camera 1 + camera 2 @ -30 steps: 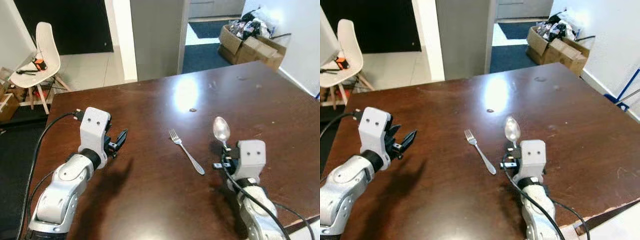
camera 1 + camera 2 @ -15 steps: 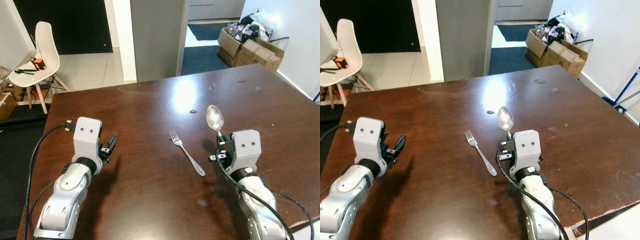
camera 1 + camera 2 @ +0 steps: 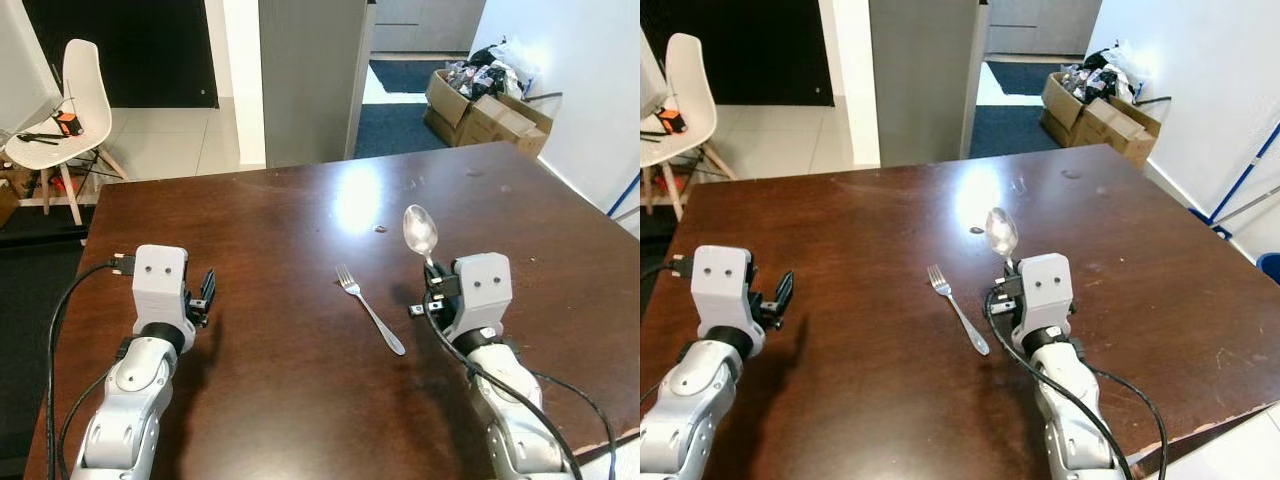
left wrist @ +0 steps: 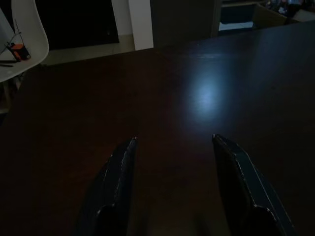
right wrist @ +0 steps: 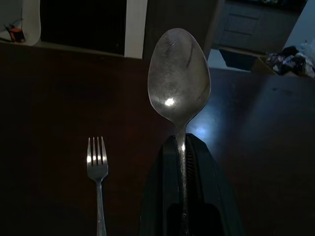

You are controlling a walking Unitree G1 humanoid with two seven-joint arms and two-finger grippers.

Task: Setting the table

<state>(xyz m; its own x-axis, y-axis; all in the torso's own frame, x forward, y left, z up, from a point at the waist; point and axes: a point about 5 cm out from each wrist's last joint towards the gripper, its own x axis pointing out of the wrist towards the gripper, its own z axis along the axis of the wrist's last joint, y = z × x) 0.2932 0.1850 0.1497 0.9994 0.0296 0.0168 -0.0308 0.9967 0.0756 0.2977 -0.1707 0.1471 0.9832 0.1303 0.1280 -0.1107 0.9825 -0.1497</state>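
A silver fork (image 3: 371, 308) lies on the dark brown table (image 3: 300, 220), tines pointing away from me. My right gripper (image 3: 434, 285) hovers just right of the fork, shut on the handle of a silver spoon (image 3: 420, 232) whose bowl sticks up and forward. The right wrist view has the spoon (image 5: 179, 78) clamped between the fingers (image 5: 202, 172), with the fork (image 5: 97, 169) beside it. My left gripper (image 3: 207, 293) is over the table's left side, open, with nothing between its fingers (image 4: 123, 172).
A white chair (image 3: 70, 95) with small tools on its seat stands beyond the table's far left corner. Cardboard boxes (image 3: 480, 105) sit on the floor at the back right. A grey pillar (image 3: 305, 80) rises behind the table. The table's right edge (image 3: 1200, 300) is near my right arm.
The camera has shifted. My right gripper has lifted the spoon and moved it a little left, closer to the fork. My left arm has drawn back toward me and to the left.
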